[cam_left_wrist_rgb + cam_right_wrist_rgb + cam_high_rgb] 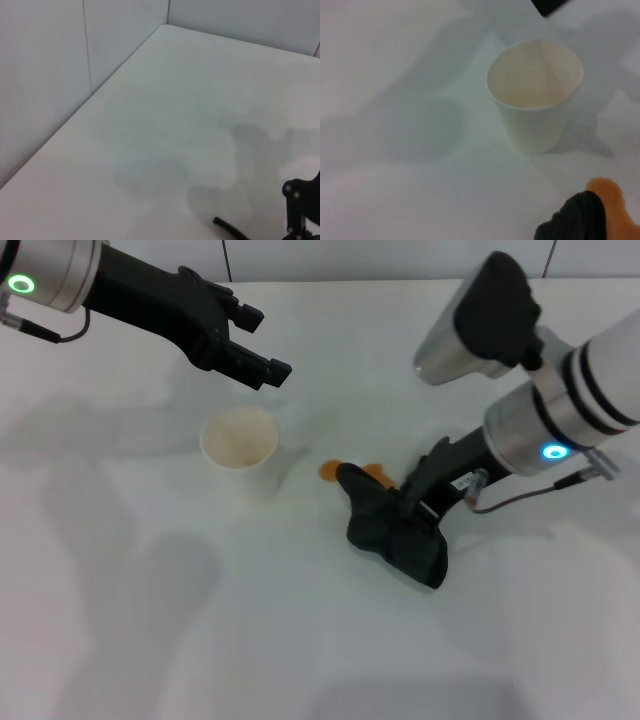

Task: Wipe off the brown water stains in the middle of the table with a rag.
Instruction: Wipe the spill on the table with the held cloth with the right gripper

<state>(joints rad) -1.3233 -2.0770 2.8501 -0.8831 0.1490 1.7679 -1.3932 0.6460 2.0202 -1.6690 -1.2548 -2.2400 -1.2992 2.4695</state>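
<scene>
The black rag (395, 528) lies crumpled on the white table (150, 620), right of centre. My right gripper (412, 498) is pressed into its right side and is shut on it; the fingertips are buried in the folds. The orange-brown water stains (328, 470) show at the rag's upper left edge, partly covered by the cloth. In the right wrist view the stains (614, 199) sit beside the rag's tip (576, 221). My left gripper (262, 342) is open and empty, held in the air above the table's far left part.
A white paper cup (240, 440) with a pale tan inside stands upright left of the stains, and it also shows in the right wrist view (535, 95). The left wrist view shows bare tabletop (165, 125) meeting grey walls (45, 60) at a corner.
</scene>
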